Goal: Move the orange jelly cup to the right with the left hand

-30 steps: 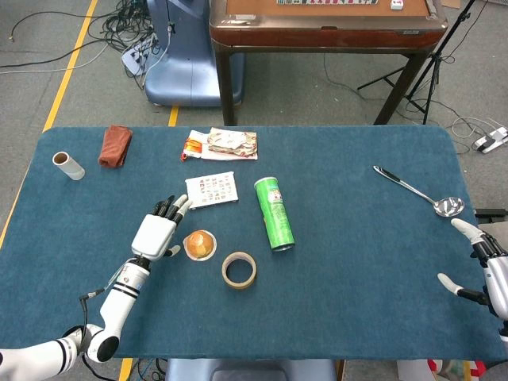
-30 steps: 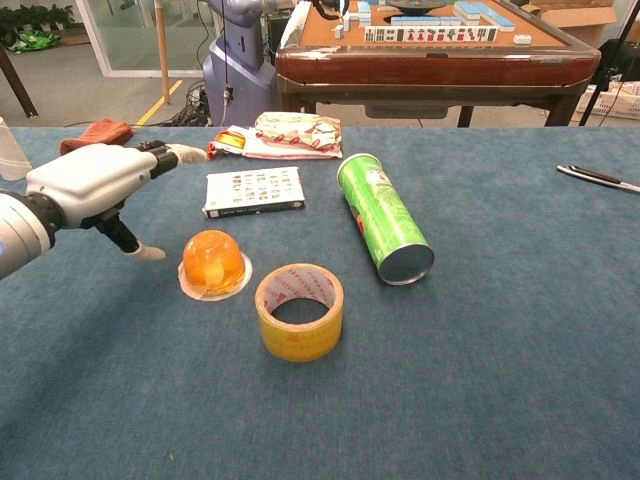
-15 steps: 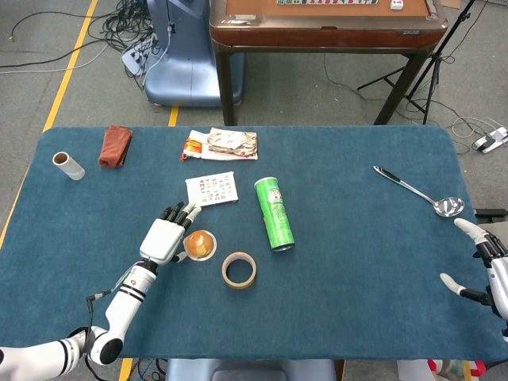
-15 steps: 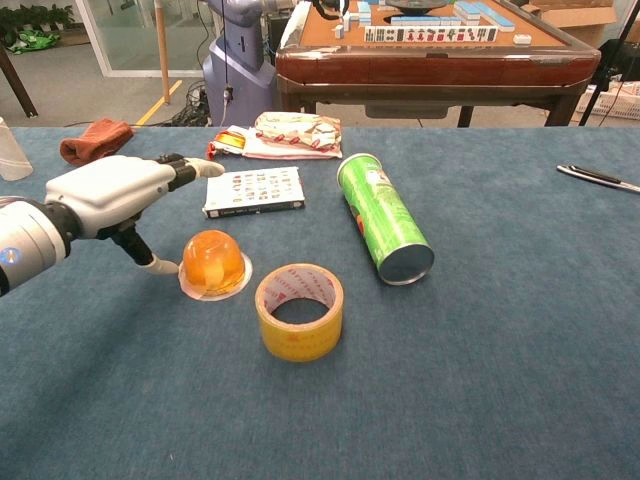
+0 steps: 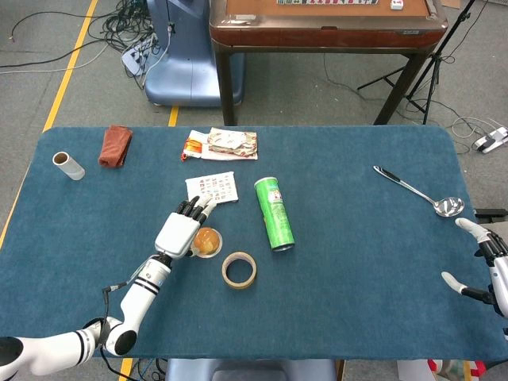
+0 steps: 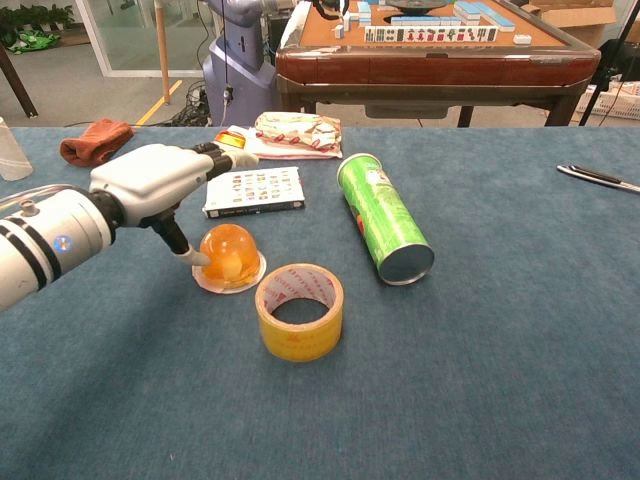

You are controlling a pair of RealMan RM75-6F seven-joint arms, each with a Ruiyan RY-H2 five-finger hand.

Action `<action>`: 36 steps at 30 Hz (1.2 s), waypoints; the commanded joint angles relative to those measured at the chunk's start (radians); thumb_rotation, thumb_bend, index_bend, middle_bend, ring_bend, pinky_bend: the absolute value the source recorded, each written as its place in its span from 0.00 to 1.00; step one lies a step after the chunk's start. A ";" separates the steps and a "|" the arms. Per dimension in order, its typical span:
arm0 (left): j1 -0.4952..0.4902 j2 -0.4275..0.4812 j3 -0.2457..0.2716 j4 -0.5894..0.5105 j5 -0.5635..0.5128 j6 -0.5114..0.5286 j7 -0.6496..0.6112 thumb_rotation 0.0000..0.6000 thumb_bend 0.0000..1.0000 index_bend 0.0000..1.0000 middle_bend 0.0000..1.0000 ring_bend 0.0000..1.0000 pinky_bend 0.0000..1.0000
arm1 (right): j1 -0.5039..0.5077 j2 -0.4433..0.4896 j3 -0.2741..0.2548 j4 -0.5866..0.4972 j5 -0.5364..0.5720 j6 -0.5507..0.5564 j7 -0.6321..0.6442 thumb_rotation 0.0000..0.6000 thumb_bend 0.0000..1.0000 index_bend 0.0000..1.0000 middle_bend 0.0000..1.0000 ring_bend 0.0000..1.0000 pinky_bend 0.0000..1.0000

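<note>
The orange jelly cup (image 5: pixel 208 241) (image 6: pixel 230 257) stands dome-up on the blue cloth, just left of the yellow tape roll (image 5: pixel 238 270) (image 6: pixel 300 310). My left hand (image 5: pixel 181 228) (image 6: pixel 155 182) lies against the cup's left side, its thumb touching the cup's base and its fingers stretched out flat past the top. It pushes the cup and does not grip it. My right hand (image 5: pixel 486 266) rests at the table's far right edge, fingers apart, holding nothing.
A green chip can (image 5: pixel 274 213) (image 6: pixel 383 216) lies right of the cup. A card box (image 5: pixel 212 189) (image 6: pixel 255 190) sits behind it, and snack packets (image 5: pixel 222 144) further back. A spoon (image 5: pixel 419 192) lies far right; a red cloth (image 5: pixel 115 146) and a paper roll (image 5: pixel 68 165) far left.
My left hand has moved right, met the jelly cup and slid it right, closer to the tape roll. The right hand has hardly moved.
</note>
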 commanded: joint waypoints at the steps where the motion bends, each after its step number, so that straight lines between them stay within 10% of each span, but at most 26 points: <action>1: -0.014 -0.011 -0.010 -0.005 -0.010 -0.008 0.015 1.00 0.00 0.00 0.00 0.00 0.13 | -0.001 0.001 0.000 0.000 0.000 0.002 0.004 1.00 0.12 0.15 0.21 0.18 0.46; 36: -0.160 -0.127 -0.090 0.067 -0.138 -0.035 0.137 1.00 0.00 0.00 0.00 0.00 0.13 | 0.000 0.011 -0.001 0.007 -0.004 -0.004 0.033 1.00 0.12 0.15 0.22 0.18 0.46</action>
